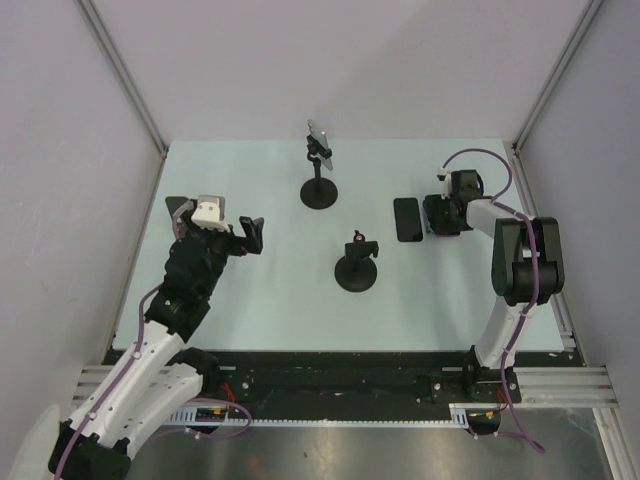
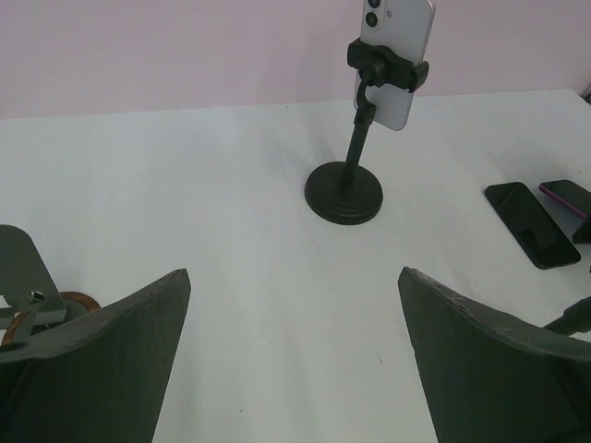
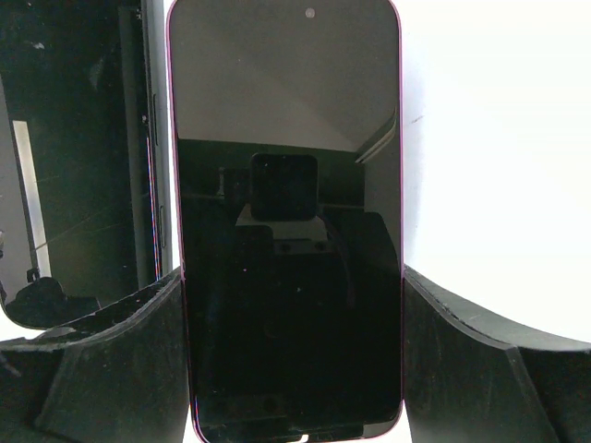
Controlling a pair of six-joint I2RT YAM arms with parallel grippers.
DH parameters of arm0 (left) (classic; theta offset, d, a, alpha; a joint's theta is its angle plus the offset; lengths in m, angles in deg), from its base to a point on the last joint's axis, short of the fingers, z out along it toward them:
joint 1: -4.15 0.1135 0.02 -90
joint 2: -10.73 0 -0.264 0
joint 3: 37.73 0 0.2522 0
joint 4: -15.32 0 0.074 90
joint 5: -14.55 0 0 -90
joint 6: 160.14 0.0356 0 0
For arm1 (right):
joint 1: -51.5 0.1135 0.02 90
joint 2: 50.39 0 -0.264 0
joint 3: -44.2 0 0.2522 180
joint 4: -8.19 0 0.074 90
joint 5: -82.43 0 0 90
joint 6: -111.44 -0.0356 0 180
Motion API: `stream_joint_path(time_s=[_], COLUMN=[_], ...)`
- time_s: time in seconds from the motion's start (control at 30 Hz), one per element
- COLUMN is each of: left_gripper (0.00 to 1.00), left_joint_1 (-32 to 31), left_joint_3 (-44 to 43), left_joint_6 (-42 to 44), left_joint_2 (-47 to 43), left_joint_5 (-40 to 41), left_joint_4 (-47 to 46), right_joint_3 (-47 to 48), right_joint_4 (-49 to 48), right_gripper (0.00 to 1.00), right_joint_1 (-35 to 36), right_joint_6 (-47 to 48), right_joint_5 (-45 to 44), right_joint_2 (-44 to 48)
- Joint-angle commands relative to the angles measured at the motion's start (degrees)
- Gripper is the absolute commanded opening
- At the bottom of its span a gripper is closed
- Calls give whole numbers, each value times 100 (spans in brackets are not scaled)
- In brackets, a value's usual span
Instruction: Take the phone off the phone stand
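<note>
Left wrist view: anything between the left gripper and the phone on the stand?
Nothing visible. Bare table lies between the open left gripper and the phone clamped in its stand; the black phone lies off to the right.

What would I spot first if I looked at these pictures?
The white phone clamped high on the far phone stand, at the back of the table, stands out first. Then a pink-edged phone fills the right wrist view, between the fingers of the right hand, with a black phone lying flat beside it.
</note>
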Motion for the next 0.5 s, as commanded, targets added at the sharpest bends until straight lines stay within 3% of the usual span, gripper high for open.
stream_joint_path(time_s=[0.0,0.47], left_gripper=[100,100], left_joint_1=[68,85], left_joint_3=[-120,-111], left_joint_6=[-42,-59], left_joint_2=[-26,-105], left_joint_5=[-138,-191], left_joint_4=[-150,-150], right_joint_3=[79,79], right_joint_4=[-189,-57], right_gripper=[35,66], right_joint_1=[-11,-64], right_joint_6=[-68,-121], right_joint_5=[-20,24], right_joint_2=[-78,-61])
